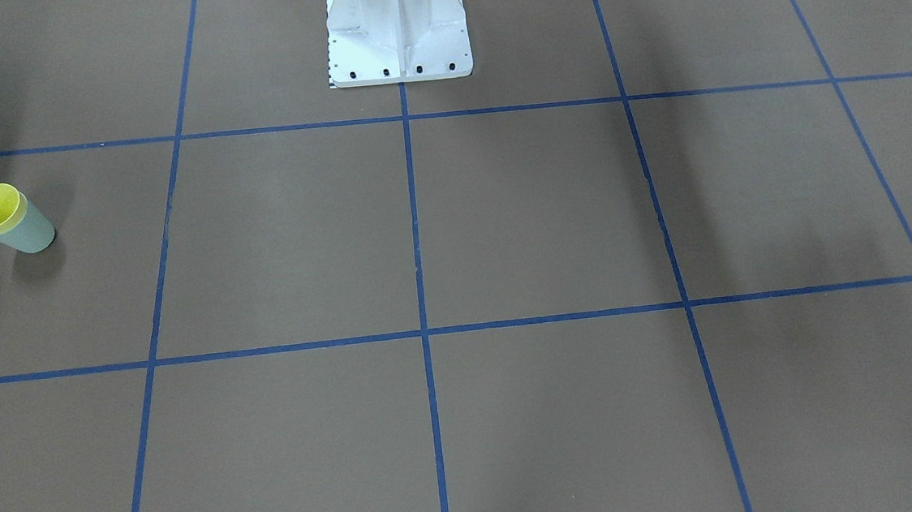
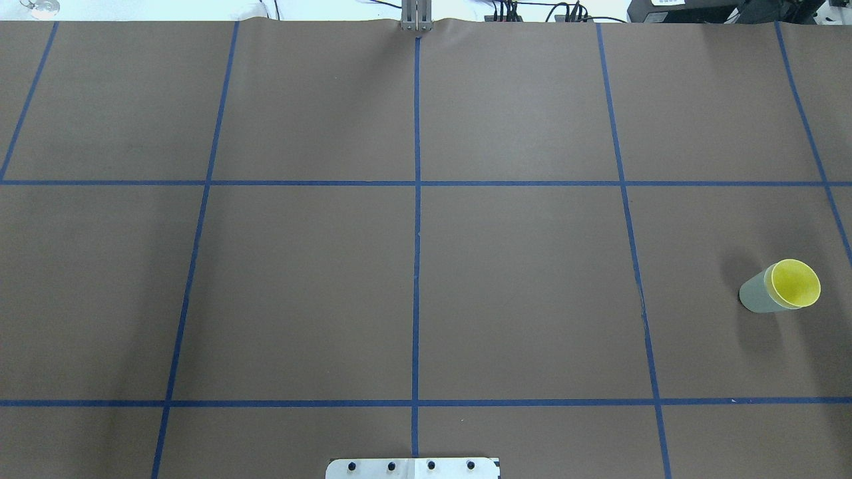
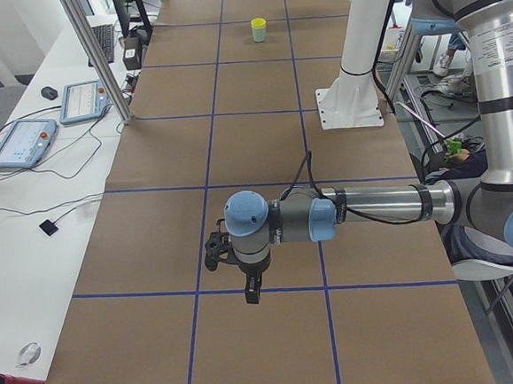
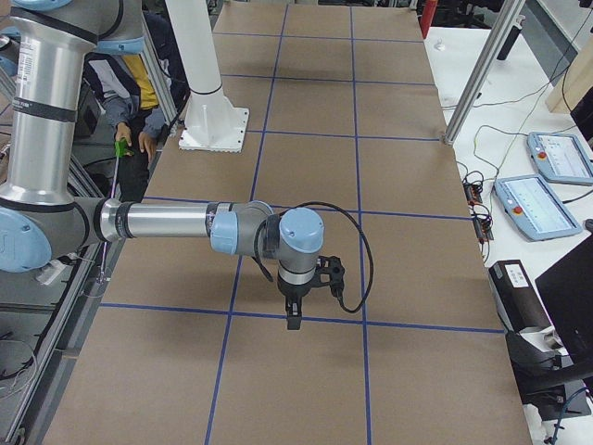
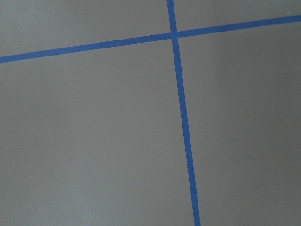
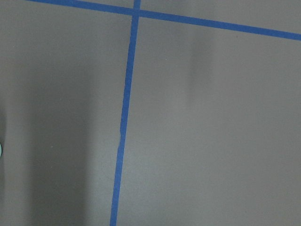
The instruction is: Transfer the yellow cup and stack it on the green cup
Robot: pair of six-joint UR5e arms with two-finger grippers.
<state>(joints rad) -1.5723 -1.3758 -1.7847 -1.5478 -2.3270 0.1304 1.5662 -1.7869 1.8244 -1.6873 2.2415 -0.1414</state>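
Nearest the white pedestal (image 2: 413, 468), the brown desk (image 2: 299, 293) carried only blue tape lines (image 2: 417, 233); neither arm showed in the overhead or front views.

Out to the pedestal's left, well apart from it, the left fingers (image 3: 251, 296) hung above the desk and pointed down. Seen only from the side, I cannot tell how wide they stood, though nothing seemed held. The right fingers (image 4: 294, 322) hung likewise out to the pedestal's right, and their opening was equally unclear.

Nearer in than the right fingers, well out to the pedestal's right, the yellow cup (image 2: 796, 283) sat nested inside the green cup (image 2: 754, 297). Only its rim and inside showed above the green wall, and the pair looked upright.

The stacking appeared done, with both arms well apart from the cups and seemingly nothing left but to finish.
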